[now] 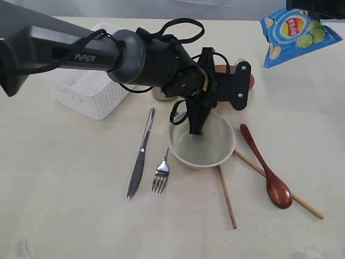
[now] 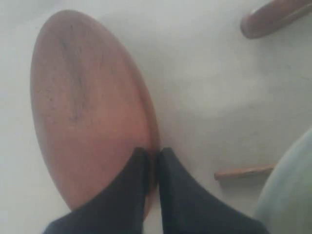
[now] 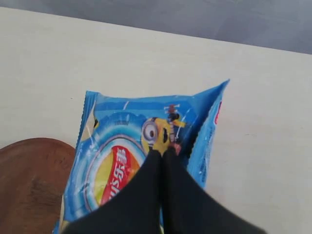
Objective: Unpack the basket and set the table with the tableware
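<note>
My left gripper [image 2: 152,155] is shut on the rim of the small brown plate [image 2: 87,112], which shows as a brown sliver [image 1: 251,81] behind the arm. Beside it stands the cream bowl [image 1: 202,141]. The knife [image 1: 141,154] and fork [image 1: 161,171] lie left of the bowl. The wooden spoon [image 1: 267,167] and two chopsticks [image 1: 227,196] lie to its right. The white basket [image 1: 91,89] stands at the back left on the cream table [image 1: 64,205]. A steel cup [image 1: 158,95] peeks out under the arm.
My right gripper [image 3: 165,152] is shut on the blue chip bag [image 3: 122,161], which hangs tilted at the back right [image 1: 296,32]. The left arm [image 1: 81,51] stretches from the left across the basket to the middle.
</note>
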You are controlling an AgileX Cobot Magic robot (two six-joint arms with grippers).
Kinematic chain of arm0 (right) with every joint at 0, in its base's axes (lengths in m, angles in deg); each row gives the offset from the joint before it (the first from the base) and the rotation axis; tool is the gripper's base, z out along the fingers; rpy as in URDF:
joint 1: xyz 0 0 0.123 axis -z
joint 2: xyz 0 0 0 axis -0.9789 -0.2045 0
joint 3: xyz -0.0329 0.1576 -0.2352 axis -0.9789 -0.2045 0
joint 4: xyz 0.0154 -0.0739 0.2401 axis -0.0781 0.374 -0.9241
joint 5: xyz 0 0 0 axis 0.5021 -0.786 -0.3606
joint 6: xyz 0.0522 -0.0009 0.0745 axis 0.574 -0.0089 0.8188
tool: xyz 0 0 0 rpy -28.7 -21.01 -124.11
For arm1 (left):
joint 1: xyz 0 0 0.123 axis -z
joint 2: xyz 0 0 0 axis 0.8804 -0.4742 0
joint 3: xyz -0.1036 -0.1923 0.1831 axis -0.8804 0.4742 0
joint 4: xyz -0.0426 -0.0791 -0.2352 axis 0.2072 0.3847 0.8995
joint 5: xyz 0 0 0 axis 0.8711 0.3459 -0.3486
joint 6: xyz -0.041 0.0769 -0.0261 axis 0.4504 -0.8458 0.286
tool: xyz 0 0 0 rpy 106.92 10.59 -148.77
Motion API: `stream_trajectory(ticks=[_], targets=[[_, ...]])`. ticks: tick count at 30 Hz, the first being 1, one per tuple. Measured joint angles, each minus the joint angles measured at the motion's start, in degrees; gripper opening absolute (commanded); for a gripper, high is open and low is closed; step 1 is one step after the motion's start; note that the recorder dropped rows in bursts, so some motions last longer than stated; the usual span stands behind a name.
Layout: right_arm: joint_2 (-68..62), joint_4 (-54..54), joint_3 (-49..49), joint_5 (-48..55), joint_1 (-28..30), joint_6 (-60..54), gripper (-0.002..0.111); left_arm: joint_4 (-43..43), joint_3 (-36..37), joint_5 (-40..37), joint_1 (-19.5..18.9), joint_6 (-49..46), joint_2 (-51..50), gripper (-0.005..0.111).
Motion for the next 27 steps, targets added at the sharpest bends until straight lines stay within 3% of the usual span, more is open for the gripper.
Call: stream_trajectory(ticks=[4,7,9,17,27], targets=[[0.0,0.0,0.0,0.3,0.0,0.0,0.000,0.0,-0.1,-0.8,0.0,0.0,0.0,0.003],[0.0,0.0,0.0,0.3,0.0,0.0,0.000,0.0,-0.2,-1.1,0.1,0.0,0.0,0.034],[0.0,0.0,0.0,0.3,0.0,0.0,0.000,-0.1,-0.3,-1.1,0.1,0.0,0.0,0.042],[0.0,0.0,0.0,0.5,0.0,0.0,0.000,-0.2,-0.3,-1.0,0.1,0.4,0.3,0.042],[-1.3,-7.5,0.0,0.7,-2.7,-5.9,0.000,-0.2,-0.3,-3.1,0.2,1.3,3.5,0.042]])
